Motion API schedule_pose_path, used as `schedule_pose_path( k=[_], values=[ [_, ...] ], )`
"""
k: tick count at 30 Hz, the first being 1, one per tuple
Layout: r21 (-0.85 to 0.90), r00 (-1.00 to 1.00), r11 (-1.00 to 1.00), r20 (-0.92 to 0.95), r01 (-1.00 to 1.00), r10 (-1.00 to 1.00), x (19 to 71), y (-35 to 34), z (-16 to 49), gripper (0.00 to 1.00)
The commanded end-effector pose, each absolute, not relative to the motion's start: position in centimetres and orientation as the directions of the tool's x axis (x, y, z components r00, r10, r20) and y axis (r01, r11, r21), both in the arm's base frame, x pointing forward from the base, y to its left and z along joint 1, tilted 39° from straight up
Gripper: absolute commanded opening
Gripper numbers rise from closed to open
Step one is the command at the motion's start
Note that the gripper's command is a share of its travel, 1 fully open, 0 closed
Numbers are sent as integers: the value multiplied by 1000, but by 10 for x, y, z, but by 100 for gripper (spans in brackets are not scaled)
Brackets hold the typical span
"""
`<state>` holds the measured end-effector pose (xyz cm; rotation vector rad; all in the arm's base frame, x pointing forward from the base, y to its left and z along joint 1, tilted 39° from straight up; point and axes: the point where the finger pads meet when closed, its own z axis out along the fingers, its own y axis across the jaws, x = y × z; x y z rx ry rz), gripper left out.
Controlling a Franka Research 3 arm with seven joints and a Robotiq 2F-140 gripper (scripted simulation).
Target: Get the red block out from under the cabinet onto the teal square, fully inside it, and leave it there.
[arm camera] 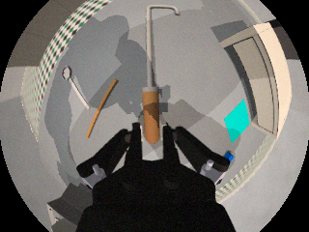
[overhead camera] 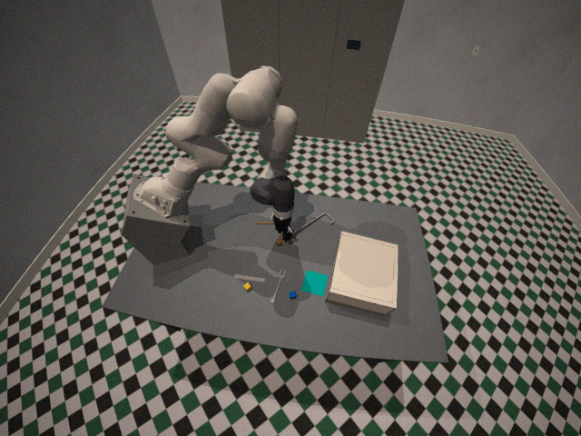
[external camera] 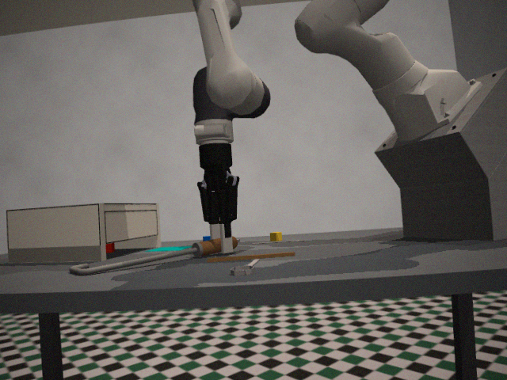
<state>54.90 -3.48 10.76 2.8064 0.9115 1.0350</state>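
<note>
The red block (external camera: 109, 248) shows only in the exterior view, under the cream cabinet (overhead camera: 366, 267) (external camera: 53, 229) (arm camera: 282, 87), in the opening below its front panel. The teal square (overhead camera: 315, 282) (external camera: 169, 248) (arm camera: 238, 121) lies flat just outside the cabinet. My gripper (overhead camera: 285, 235) (external camera: 221, 241) (arm camera: 152, 121) points down low at the table, shut on the brown handle of a hooked rod (overhead camera: 310, 223) (external camera: 135, 260) (arm camera: 149, 53). The rod's grey shaft runs away from the fingers and ends in a bent hook. Whether the rod touches the table is hard to tell.
A blue block (overhead camera: 292, 294) (external camera: 207, 238) (arm camera: 229, 157) stands near the teal square. A yellow block (overhead camera: 247, 286) (external camera: 276, 236), a pale strip (overhead camera: 250, 277) and a fork-shaped tool (overhead camera: 278, 288) lie nearby. An orange stick (overhead camera: 265, 222) (external camera: 253, 256) (arm camera: 98, 111) and a round-ended tool (arm camera: 79, 92) lie beside the gripper.
</note>
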Motion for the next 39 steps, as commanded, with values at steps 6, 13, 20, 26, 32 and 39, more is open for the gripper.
schedule_pose_path(
  k=[6, 13, 20, 26, 32, 39],
  values=[
    [116, 682, -904, 619, 411, 389, 542, -36, 103, 0],
    [-8, 749, -963, 630, 270, 205, 530, -36, 94, 0],
    [-108, 783, -983, 620, 147, 49, 521, -36, 87, 0],
    [-220, 796, -975, 590, 0, -133, 510, -36, 78, 0],
    [-300, 789, -948, 554, -110, -267, 502, -36, 72, 0],
    [-339, 779, -926, 531, -166, -334, 498, -36, 69, 0]
  ],
)
